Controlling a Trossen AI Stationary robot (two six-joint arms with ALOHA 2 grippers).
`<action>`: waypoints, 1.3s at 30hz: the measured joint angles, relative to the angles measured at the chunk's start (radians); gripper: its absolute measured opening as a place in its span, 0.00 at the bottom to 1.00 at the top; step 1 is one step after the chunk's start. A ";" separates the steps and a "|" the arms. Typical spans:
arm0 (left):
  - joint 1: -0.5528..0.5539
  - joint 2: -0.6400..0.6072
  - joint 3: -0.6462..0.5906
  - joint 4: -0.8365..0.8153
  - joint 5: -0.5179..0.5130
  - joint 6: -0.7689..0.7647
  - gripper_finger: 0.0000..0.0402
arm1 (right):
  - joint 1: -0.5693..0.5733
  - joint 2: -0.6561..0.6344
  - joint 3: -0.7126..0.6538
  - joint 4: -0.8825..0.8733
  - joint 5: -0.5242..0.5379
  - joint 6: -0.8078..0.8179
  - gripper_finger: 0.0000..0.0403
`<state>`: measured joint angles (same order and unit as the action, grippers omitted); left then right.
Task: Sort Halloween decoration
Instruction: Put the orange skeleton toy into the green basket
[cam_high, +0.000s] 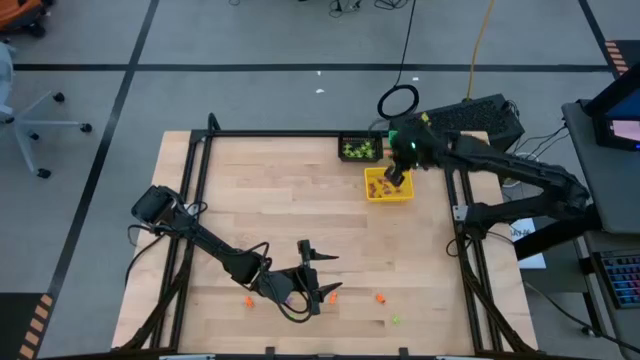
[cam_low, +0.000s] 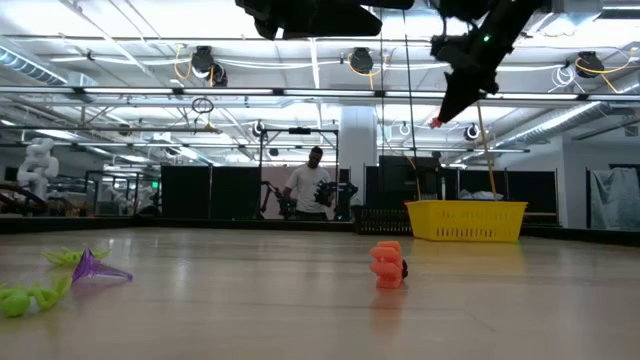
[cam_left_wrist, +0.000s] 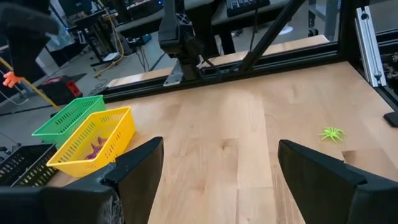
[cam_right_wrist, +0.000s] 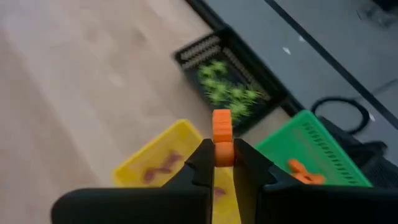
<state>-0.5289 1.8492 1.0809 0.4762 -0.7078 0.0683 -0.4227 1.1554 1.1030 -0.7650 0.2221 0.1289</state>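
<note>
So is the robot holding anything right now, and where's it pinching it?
Yes. The right gripper pinches an orange trinket by its lower end, above the bins. The left gripper is open and holds nothing.

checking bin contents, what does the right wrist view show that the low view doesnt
Only the right wrist view: green spiders in the black bin, an orange piece in the green bin, purple pieces in the yellow one. Only the low view: a loose orange trinket, a purple one and green ones on the table. Both: the yellow bin and the right tool shut on an orange trinket.
</note>
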 joint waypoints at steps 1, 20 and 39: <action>0.002 0.000 0.000 -0.003 0.000 0.000 0.78 | -0.029 0.018 0.014 -0.010 -0.008 -0.011 0.04; 0.025 0.001 0.000 -0.049 0.023 -0.011 0.78 | -0.386 0.407 0.209 -0.289 -0.013 -0.144 0.04; 0.025 0.001 0.000 -0.048 0.023 -0.036 0.78 | -0.477 0.431 0.101 -0.221 -0.015 -0.149 0.04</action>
<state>-0.5044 1.8500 1.0809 0.4278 -0.6849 0.0319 -0.8993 1.5864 1.2037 -0.9864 0.2070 -0.0197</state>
